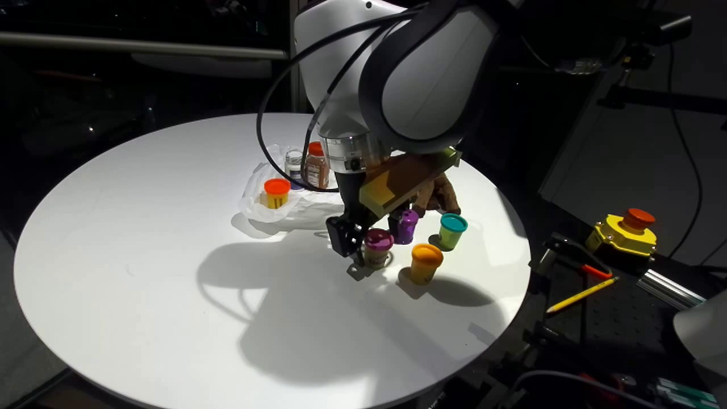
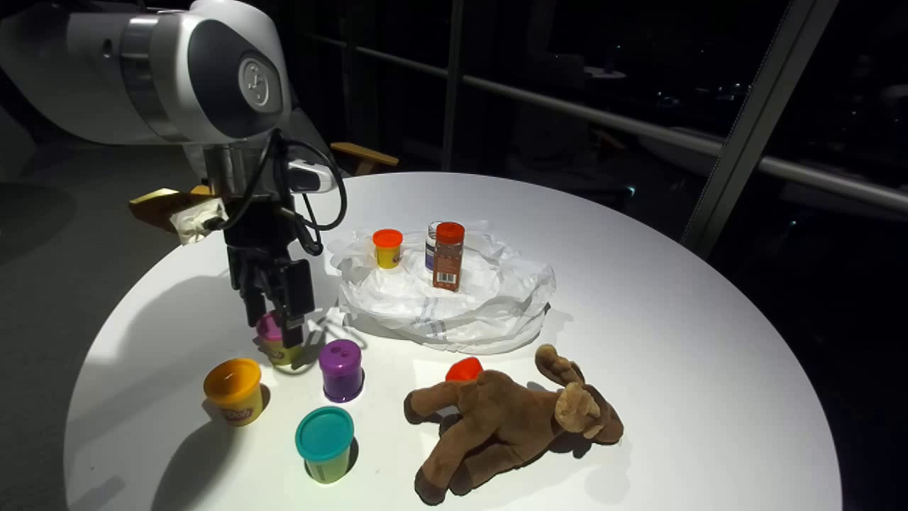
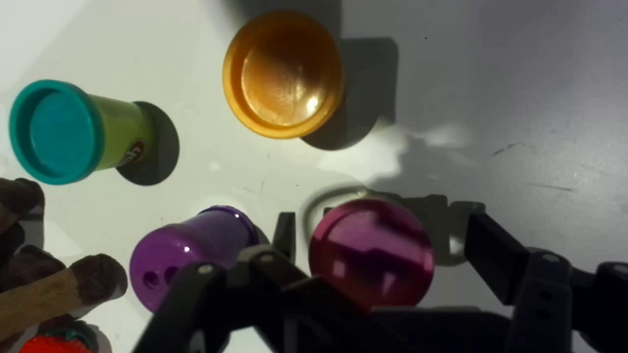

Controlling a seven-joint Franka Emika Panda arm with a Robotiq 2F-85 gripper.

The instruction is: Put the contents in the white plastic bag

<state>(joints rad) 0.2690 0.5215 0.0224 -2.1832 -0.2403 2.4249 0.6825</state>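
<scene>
The white plastic bag (image 2: 440, 323) lies flattened on the round table. On it stand a yellow tub with a red-orange lid (image 2: 387, 250), a red-capped brown jar (image 2: 447, 262) and a clear-topped bottle (image 1: 293, 165). My gripper (image 3: 385, 245) is open and low over the table, with one finger on each side of a pink-lidded tub (image 3: 370, 250). Gaps show between lid and both fingers. The tub stands upright on the table in both exterior views. An orange tub (image 2: 234, 390), a teal-lidded tub (image 2: 325, 443) and a purple container (image 2: 341, 370) stand beside it.
A brown plush animal (image 2: 504, 419) lies on the table, with a red object (image 2: 464, 369) partly hidden behind it. The purple container stands close outside one finger in the wrist view. A yellow emergency-stop box (image 1: 622, 236) and a pencil (image 1: 582, 294) lie off the table.
</scene>
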